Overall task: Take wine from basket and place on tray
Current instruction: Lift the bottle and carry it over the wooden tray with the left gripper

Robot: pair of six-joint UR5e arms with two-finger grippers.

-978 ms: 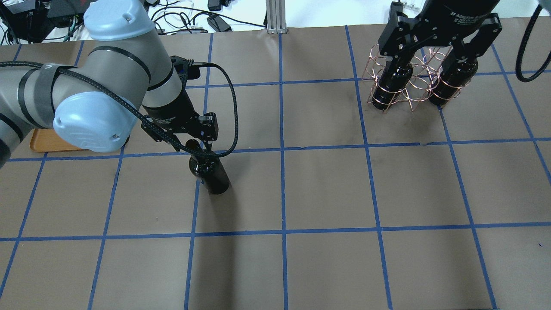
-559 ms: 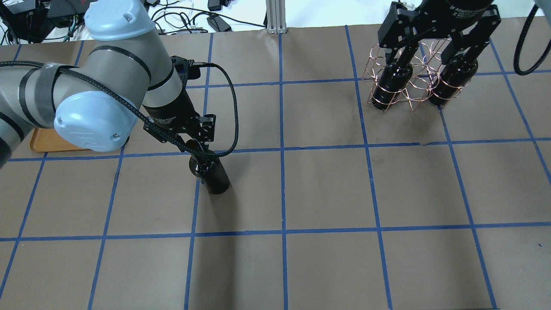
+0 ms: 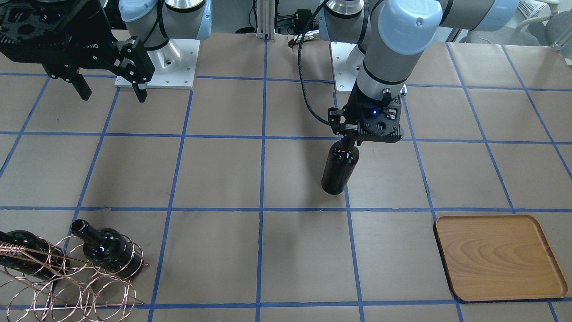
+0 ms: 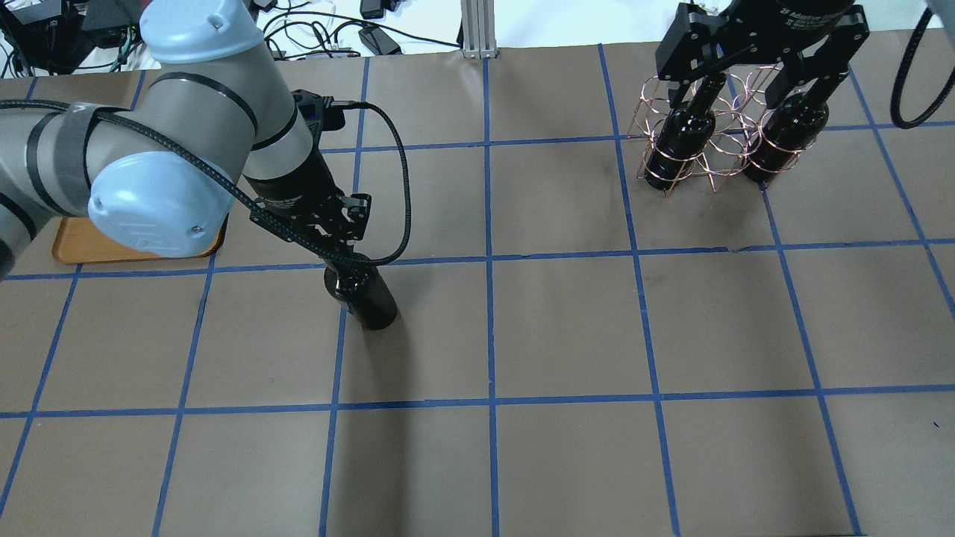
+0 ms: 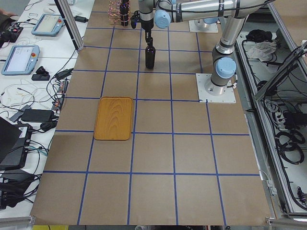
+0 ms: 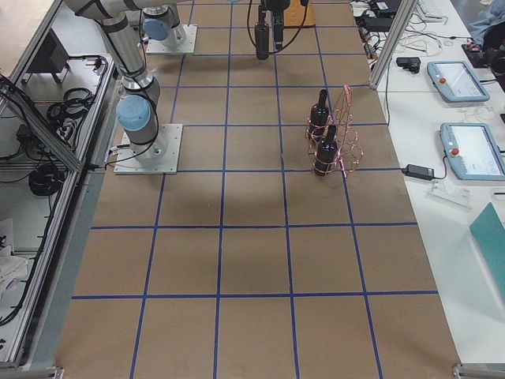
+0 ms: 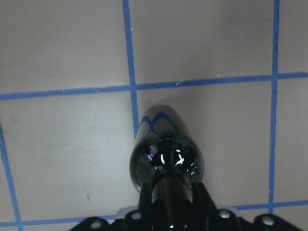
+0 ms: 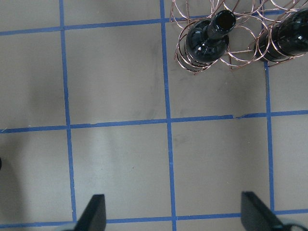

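- One wine bottle (image 3: 339, 167) stands out of the basket (image 4: 712, 160), upright near mid-table, neck up, long axis vertical; my left gripper (image 3: 352, 139) is clamped on its neck from above
- Whether its base is clear of the table (image 3: 223, 170) I cannot tell
- The tray (image 3: 500, 257) lies well apart, off to my left and farther from my base, so my left arm is the nearer one
- My right gripper (image 4: 724, 97) hangs over bare table on my base's side of the basket, jaws wide apart, holding nothing
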